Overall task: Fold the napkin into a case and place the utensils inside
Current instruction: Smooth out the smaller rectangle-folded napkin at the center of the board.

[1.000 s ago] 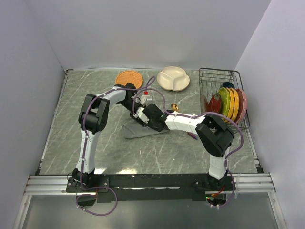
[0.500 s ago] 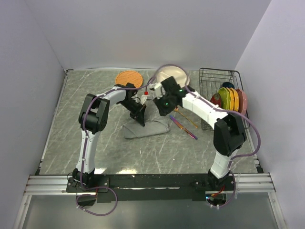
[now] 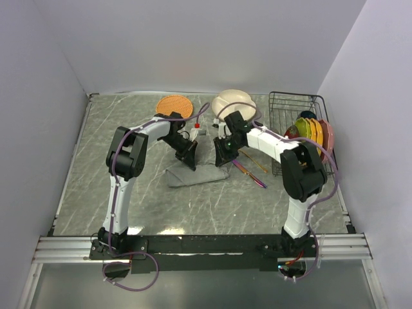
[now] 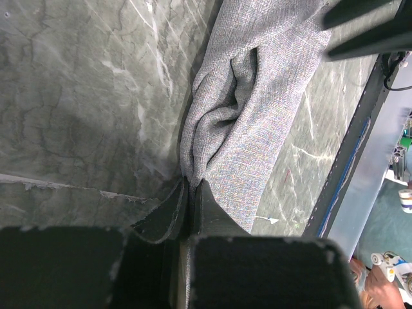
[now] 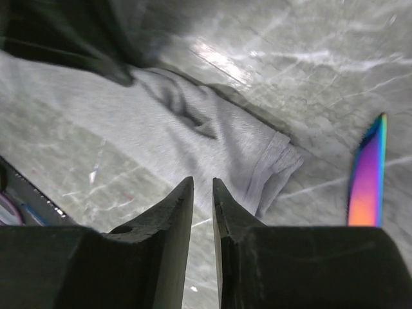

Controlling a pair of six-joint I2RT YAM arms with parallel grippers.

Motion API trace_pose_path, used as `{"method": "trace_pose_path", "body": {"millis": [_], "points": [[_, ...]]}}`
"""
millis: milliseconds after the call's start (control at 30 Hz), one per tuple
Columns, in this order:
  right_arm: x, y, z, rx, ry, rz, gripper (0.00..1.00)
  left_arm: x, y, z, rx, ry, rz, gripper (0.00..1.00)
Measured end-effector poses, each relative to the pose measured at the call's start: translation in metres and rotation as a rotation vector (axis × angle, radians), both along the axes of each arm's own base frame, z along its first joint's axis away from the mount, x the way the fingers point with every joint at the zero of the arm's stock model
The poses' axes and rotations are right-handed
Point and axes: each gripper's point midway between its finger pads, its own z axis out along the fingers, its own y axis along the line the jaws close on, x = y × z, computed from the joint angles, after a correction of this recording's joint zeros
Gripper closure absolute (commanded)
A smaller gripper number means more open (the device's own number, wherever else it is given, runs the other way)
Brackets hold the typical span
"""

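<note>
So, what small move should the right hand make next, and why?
Probably lower the right hand onto the napkin edge just beneath it and pinch. The left hand already pinches the cloth elsewhere, the right one is slightly open and empty, and the knife lies outside, waiting.

I see the napkin (image 3: 196, 171) as a grey woven cloth folded into a rumpled oblong, lying flat on the marble table (image 3: 129, 193) near its middle with its long side running left to right. Its middle is bunched into deep creases (the left wrist view shows them best) where the left gripper (image 4: 191, 187) pinches the edge. The right end shows stacked, slightly curled layers. The iridescent purple knife (image 3: 248, 173) lies on the bare marble just right of the cloth without touching it, angled toward the near right. The gold spoon (image 3: 256, 165) lies close beside the knife on its far side, roughly parallel, with its bowl hidden from me.
</note>
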Motion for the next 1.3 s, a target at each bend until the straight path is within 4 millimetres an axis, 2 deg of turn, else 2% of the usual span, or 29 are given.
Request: {"method": "trace_pose_path", "body": {"millis": [200,267,433,567,800,900,1100,1300], "points": [[-0.010,-0.003,-0.043,-0.044,0.109,-0.019,0.77,0.000,0.000,0.000,0.000,0.000,0.000,0.99],[-0.012,-0.002,-0.049,-0.040,0.136,-0.020,0.77,0.000,0.000,0.000,0.000,0.000,0.000,0.99],[-0.014,0.001,-0.047,-0.019,0.151,-0.015,0.75,0.000,0.000,0.000,0.001,0.000,-0.001,0.99],[-0.016,0.002,-0.037,-0.003,0.163,-0.006,0.72,0.000,0.000,0.000,0.001,-0.002,-0.002,0.99],[0.015,0.002,0.020,0.063,0.027,-0.034,0.69,0.000,0.000,0.000,0.006,-0.003,-0.003,0.99],[0.025,-0.003,0.025,0.058,-0.004,-0.057,0.69,0.000,0.000,0.001,0.007,-0.003,-0.003,0.99],[0.024,-0.008,-0.003,0.009,0.049,-0.072,0.68,0.000,0.000,0.001,0.010,-0.001,-0.003,0.99],[-0.001,-0.010,-0.043,-0.049,0.156,-0.058,0.66,0.000,0.000,0.000,0.014,0.005,-0.002,0.99]]}}
